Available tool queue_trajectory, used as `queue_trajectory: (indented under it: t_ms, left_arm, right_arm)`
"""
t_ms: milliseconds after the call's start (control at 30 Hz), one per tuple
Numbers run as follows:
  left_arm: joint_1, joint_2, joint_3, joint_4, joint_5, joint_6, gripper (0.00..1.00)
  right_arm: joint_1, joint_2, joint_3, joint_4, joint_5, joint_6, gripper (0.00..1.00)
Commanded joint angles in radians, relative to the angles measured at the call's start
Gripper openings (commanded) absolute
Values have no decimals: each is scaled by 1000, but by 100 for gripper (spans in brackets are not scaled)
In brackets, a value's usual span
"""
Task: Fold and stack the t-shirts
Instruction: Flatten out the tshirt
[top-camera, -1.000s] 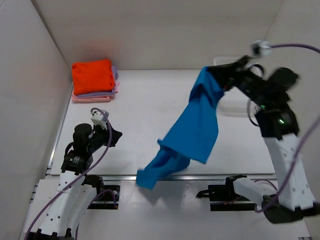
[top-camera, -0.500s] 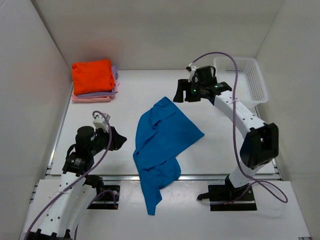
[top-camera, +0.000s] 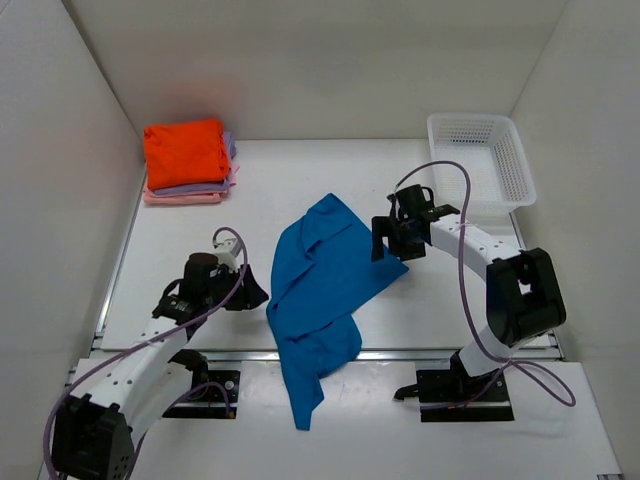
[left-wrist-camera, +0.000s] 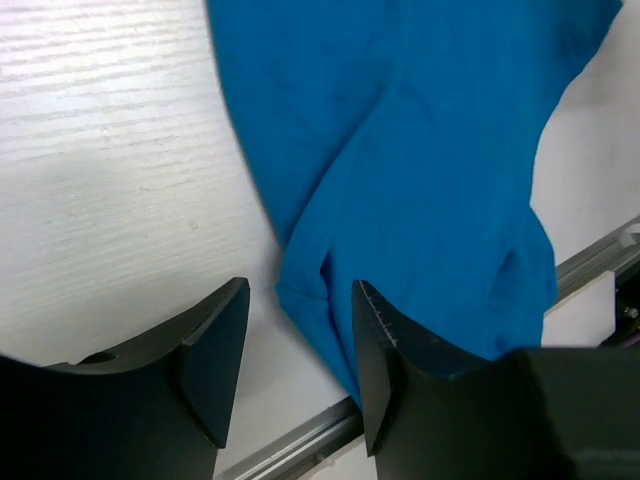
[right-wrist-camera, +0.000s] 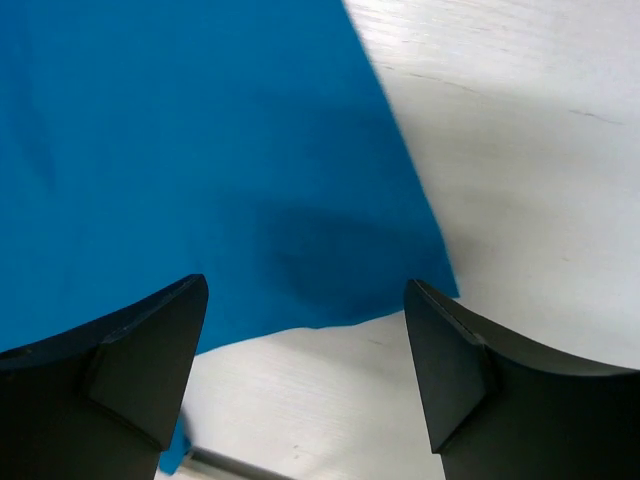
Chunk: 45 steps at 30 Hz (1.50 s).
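A: How were the fingers found?

B: The left fingers (left-wrist-camera: 215, 350) were seen parted with nothing gripped. The left edge of the blue t-shirt (top-camera: 325, 280) was seen lying below the gap; whether the cloth was touched could not be told. The right fingers (right-wrist-camera: 150, 350) were spread wider, also empty, over the shirt's right corner.

A: And where was the shirt laid?

B: It was left rumpled and unfolded in the middle of the bench (top-camera: 270, 180), between the two arms, with its near end trailed past the front rail. The folded orange t-shirt (top-camera: 185, 150), lavender t-shirt (top-camera: 215, 186) and pink t-shirt (top-camera: 180, 198) were stacked in the far left corner, well apart from it. A white basket (top-camera: 478, 119) was stood at the far right.

A: How was it judged to handle?

B: Light, limp cloth was expected. No shape would be kept, and it would be bunched if lifted by one point. A pinch at two spread points, shoulders or hem corners, was judged best, so that it could be pulled flat before folding. A thin single edge might be lost from a shallow pinch.
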Motion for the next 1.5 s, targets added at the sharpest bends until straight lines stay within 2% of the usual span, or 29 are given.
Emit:
queue_trajectory:
  t_ms: [0, 200, 267, 300, 400, 433, 467, 500, 533, 633, 733, 767, 833, 967, 1067, 1200, 1300, 1367, 1467]
  left_arm:
    - [-32, 66, -33, 117, -3, -27, 59]
    - [-75, 157, -55, 218, -24, -54, 67]
    - [-81, 198, -61, 239, -1, -62, 66]
    - [-90, 221, -57, 247, 3, -64, 62]
    - [-100, 260, -46, 281, 25, -77, 30]
    - [-97, 266, -43, 298, 32, -80, 19]
    - [-86, 270, -38, 295, 44, -84, 0]
    - [-63, 272, -23, 280, 67, -90, 0]
    - [-57, 269, -15, 248, 74, -79, 0]
    - [23, 235, 127, 78, 72, 2, 0]
    - [109, 189, 345, -83, 42, 84, 0]
    - [152, 171, 474, -134, 13, 108, 0]
    - [172, 152, 552, -156, -3, 120, 0]
    - [167, 131, 793, -245, -127, 172, 0]
    - [172, 103, 876, -274, -224, 206, 0]
    - [166, 25, 940, -225, -348, 260, 0]
    - [141, 71, 1080, -294, -382, 306, 0]
    - [129, 157, 1211, -320, -397, 341, 0]
    - [117, 252, 1325, -300, -399, 372, 0]
  right_arm:
    - [26, 30, 7, 24, 105, -7, 77]
    - [47, 102, -22, 4, 162, 12, 79]
    - [61, 119, -14, -10, 208, 18, 78]
    - [70, 135, -13, -13, 217, 13, 78]
    - [84, 176, 7, -36, 227, 9, 77]
    - [90, 205, 10, -40, 218, 8, 70]
    - [81, 214, 26, -49, 195, 4, 61]
    - [78, 221, 32, -51, 176, 4, 16]
    - [73, 205, 32, -51, 143, 8, 0]
    - [54, 117, 52, -59, 144, -1, 0]
    - [-14, -33, 122, -82, 126, -8, 0]
    - [-40, -105, 171, -85, 100, -19, 0]
    - [-74, -207, 194, -73, 81, -24, 0]
    - [-167, -406, 233, -37, 32, -24, 0]
    - [-239, -535, 213, -24, 8, -24, 0]
    - [-338, -669, 158, -7, -74, -12, 0]
    - [-344, -730, 127, -5, -106, -5, 0]
    - [-333, -755, 129, -8, -99, -2, 1]
    - [-315, -758, 115, -10, -98, 11, 0]
